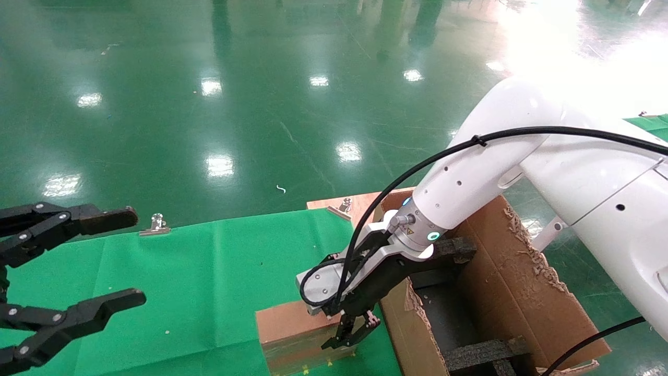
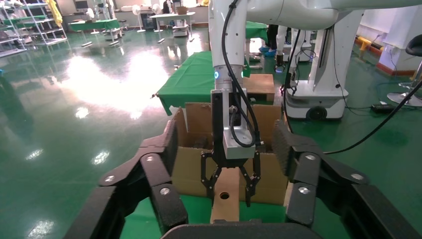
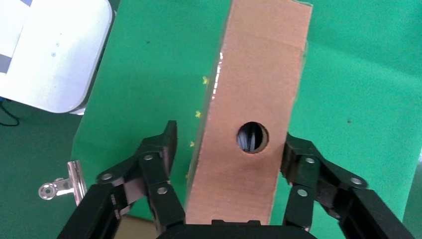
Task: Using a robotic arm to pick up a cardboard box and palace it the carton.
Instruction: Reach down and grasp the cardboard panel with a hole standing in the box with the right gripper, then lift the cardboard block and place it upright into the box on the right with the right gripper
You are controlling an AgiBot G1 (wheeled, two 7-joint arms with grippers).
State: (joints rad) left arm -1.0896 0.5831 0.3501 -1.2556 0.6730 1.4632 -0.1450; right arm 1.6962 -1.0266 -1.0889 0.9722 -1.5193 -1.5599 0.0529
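Cardboard box (image 3: pixel 251 119) stood between right gripper (image 3: pixel 229 167)'s wide-spread fingers, untouched, just beside the carton (image 1: pixel 516 282); left gripper (image 1: pixel 73 271) idle, open.

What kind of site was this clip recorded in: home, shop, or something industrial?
Probably an industrial hall or robot lab: a glossy green floor, other green-covered tables and shelving across the room, and another white robot base behind the carton.
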